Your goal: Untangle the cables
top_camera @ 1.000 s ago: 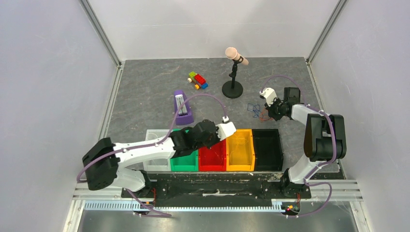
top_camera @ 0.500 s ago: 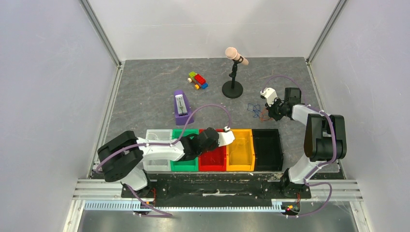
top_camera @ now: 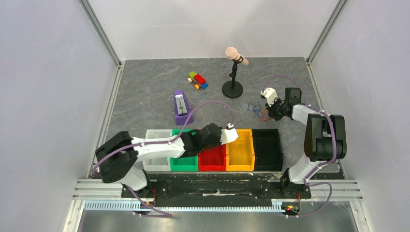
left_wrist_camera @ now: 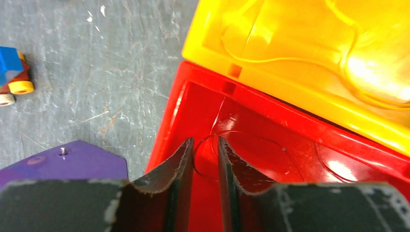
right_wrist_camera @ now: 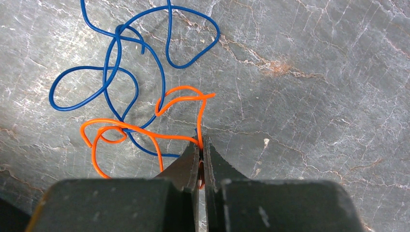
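A tangle of thin dark blue and orange cables (top_camera: 255,111) lies on the grey table at the right. In the right wrist view the blue cable (right_wrist_camera: 119,30) loops through the orange cable (right_wrist_camera: 145,135). My right gripper (right_wrist_camera: 202,141) (top_camera: 269,111) is shut on the orange cable's end, low at the table. My left gripper (left_wrist_camera: 205,140) (top_camera: 231,135) hovers over the red bin (left_wrist_camera: 179,106), jaws a little apart. A thin red cable (left_wrist_camera: 213,134) lies in that bin and loops between them. A yellow cable (left_wrist_camera: 290,60) lies in the yellow bin (left_wrist_camera: 212,34).
A row of white, green (top_camera: 183,163), red, yellow (top_camera: 240,153) and black (top_camera: 267,153) bins stands at the near edge. A purple metronome-like block (top_camera: 182,107), a toy block car (top_camera: 197,80) and a microphone on a stand (top_camera: 233,72) stand farther back.
My left arm has moved down over the red bin. The right gripper has stayed at the tangle, holding the orange cable.
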Robot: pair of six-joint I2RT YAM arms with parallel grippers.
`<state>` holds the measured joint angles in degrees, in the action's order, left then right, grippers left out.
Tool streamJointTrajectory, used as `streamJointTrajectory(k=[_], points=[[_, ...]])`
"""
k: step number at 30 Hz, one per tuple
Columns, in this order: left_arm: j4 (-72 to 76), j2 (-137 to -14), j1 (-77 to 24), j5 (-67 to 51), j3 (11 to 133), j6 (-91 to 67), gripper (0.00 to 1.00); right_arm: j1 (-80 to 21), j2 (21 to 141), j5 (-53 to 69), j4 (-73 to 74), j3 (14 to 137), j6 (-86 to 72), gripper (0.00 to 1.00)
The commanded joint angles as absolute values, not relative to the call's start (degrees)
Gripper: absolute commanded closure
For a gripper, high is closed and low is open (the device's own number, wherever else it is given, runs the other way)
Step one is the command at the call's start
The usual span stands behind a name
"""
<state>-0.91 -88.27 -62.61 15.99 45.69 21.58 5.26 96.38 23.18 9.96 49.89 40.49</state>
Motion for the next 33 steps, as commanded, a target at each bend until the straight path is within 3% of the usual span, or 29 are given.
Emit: streamJointTrajectory(k=[1, 5, 11, 19, 22, 26, 33], points=[[-6.9, -81.5, -62.7, 12.4, 50.5, 17.6, 0.67, 5.9, 96.8, 22.2, 12.8, 48.9, 39.8, 1.00], [-11.1, -80.1, -62.7, 11.5, 53.4, 15.3, 0.66, 5.9, 96.7, 22.4, 12.8, 49.0, 39.6, 1.00], [-13.5, -77.1, -62.7, 9.6, 54.9, 13.0, 0.50, 5.9, 96.5, 22.4, 12.8, 49.0, 39.7, 1.00], [-18.5, -70.1, -62.0, 0.6, 54.6, 6.1, 0.40, 5.9, 96.4, 22.3, 12.9, 48.9, 39.8, 1.00], [-24.9, -69.0, -59.9, -9.0, 56.1, 6.5, 0.45, 5.9, 96.2, 22.4, 13.0, 48.9, 39.9, 1.00], [-33.3, -70.2, -59.7, -10.7, 58.4, 9.0, 0.51, 5.9, 96.1, 22.4, 13.0, 49.0, 39.8, 1.00], [-29.3, -68.6, -50.4, -18.2, 60.4, 5.6, 0.47, 5.9, 93.0, 26.9, 14.2, 48.9, 38.5, 1.00]])
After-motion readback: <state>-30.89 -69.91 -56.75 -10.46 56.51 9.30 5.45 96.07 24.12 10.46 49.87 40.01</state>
